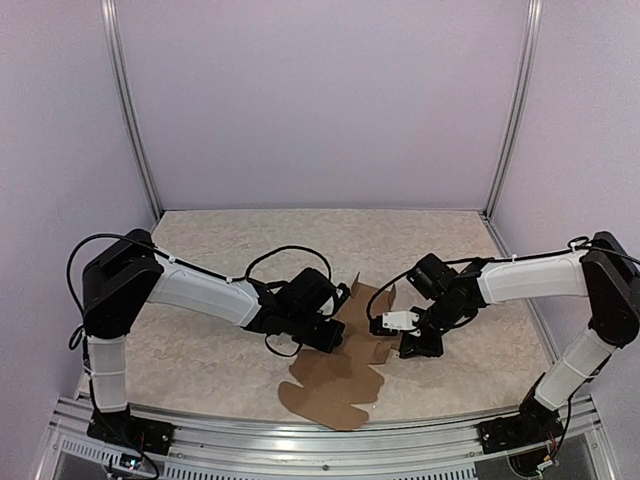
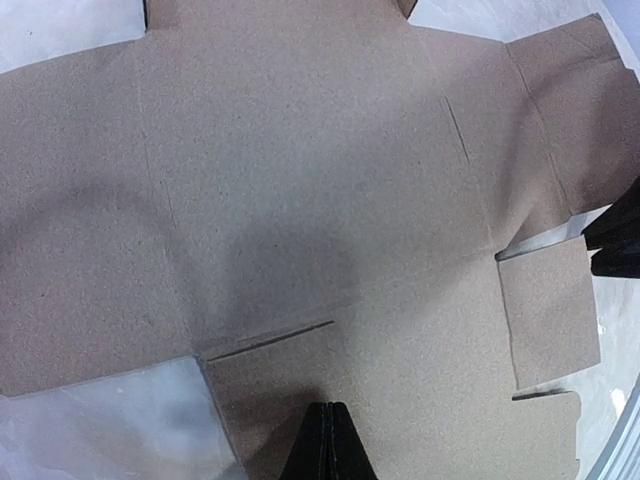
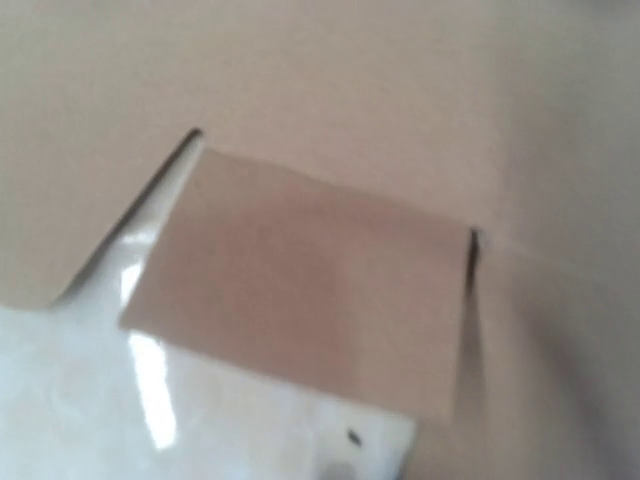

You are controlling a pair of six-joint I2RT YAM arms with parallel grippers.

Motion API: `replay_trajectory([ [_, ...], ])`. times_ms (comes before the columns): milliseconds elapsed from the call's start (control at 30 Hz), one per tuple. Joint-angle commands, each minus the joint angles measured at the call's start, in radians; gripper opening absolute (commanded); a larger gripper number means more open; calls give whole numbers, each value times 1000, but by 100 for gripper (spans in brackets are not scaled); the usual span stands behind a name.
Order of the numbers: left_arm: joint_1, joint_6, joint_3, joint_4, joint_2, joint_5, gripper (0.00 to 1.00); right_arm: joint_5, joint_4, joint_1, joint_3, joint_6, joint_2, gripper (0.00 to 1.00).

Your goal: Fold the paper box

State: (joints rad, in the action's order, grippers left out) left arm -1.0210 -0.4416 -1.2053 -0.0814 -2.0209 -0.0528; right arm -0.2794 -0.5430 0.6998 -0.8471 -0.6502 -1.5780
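The paper box point(image 1: 338, 388) lies as a flat sheet on the table point(image 1: 200, 350), spread beneath the left gripper point(image 1: 327, 337), whose fingers point(image 2: 310, 452) are pressed together, and touching the right gripper point(image 1: 417, 346), which is nearly closed.

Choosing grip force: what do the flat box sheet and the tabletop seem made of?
The paper box looks like thin brown cardboard, matte: grainy surface, pressed creases, clean-cut slits. The table looks like smooth beige marbled laminate or similar; bright glare in the wrist views suggests a glossy finish. Exact material unclear.
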Motion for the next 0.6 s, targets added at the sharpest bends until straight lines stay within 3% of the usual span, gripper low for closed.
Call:
replay_trajectory([
  [0, 13, -11, 21, -40, -21, -75, 0, 64, 65, 47, 6, -3, -54, 12],
  [567, 14, -9, -5, -55, -58, -99, 0, -94, 29, 64, -197, 59, -187, 12],
])
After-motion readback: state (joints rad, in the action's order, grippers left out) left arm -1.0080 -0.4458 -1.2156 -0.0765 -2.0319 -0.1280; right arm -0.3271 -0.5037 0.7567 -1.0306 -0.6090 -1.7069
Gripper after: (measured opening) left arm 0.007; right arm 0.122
